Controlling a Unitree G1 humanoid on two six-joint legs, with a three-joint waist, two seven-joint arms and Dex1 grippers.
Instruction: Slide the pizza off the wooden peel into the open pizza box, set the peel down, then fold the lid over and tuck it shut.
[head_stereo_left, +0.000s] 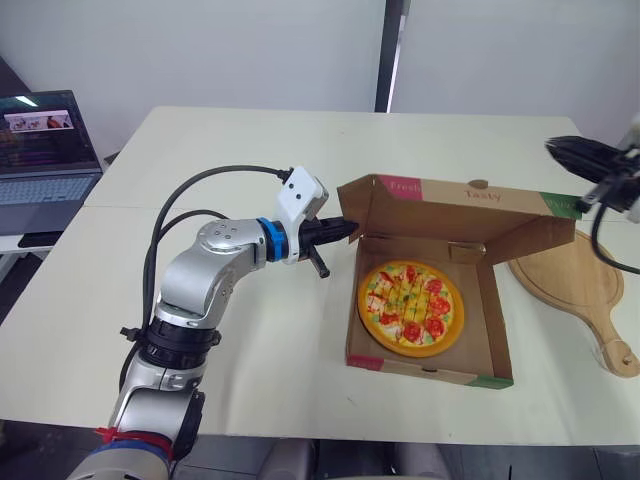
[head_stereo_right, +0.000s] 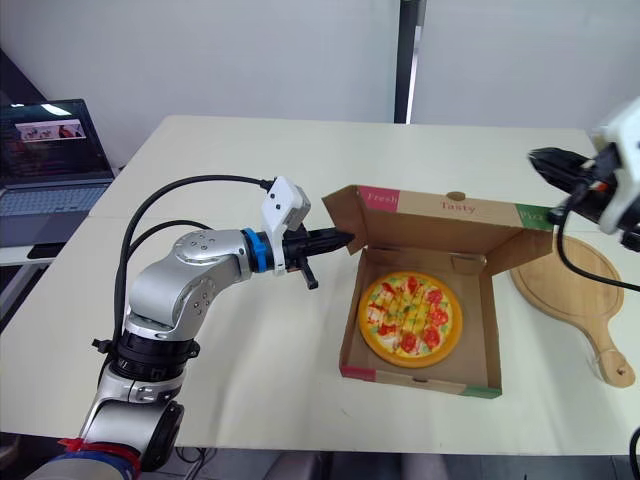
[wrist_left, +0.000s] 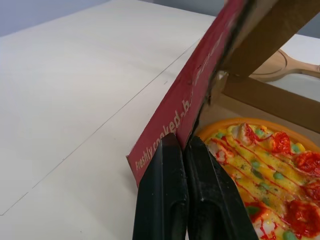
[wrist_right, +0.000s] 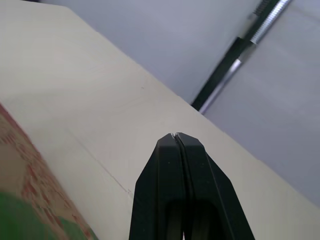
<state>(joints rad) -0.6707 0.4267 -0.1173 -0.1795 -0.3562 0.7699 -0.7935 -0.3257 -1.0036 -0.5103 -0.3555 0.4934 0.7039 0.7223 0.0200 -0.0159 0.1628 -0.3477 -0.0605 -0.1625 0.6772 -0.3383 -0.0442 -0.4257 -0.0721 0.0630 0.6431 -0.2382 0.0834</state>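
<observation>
From the head, the pizza (head_stereo_left: 411, 308), a glossy disc with red and green toppings inside an orange rim, already lies in the pizza box (head_stereo_left: 430, 372); the round, pale-wood peel (head_stereo_left: 570, 275) rests flat on the matte cream counter (head_stereo_left: 250, 370) just beside the box on its right; what remains, I judge, is folding and tucking the half-raised brown cardboard lid (head_stereo_left: 450, 205); the right fingers (head_stereo_left: 575, 152) hover above its right corner. At the left wrist, the left fingers (wrist_left: 165, 195) are closed with the red printed side flap (wrist_left: 185, 100) running into their seam, apparently pinched. At the right wrist, the right fingers are pressed together, holding nothing.
</observation>
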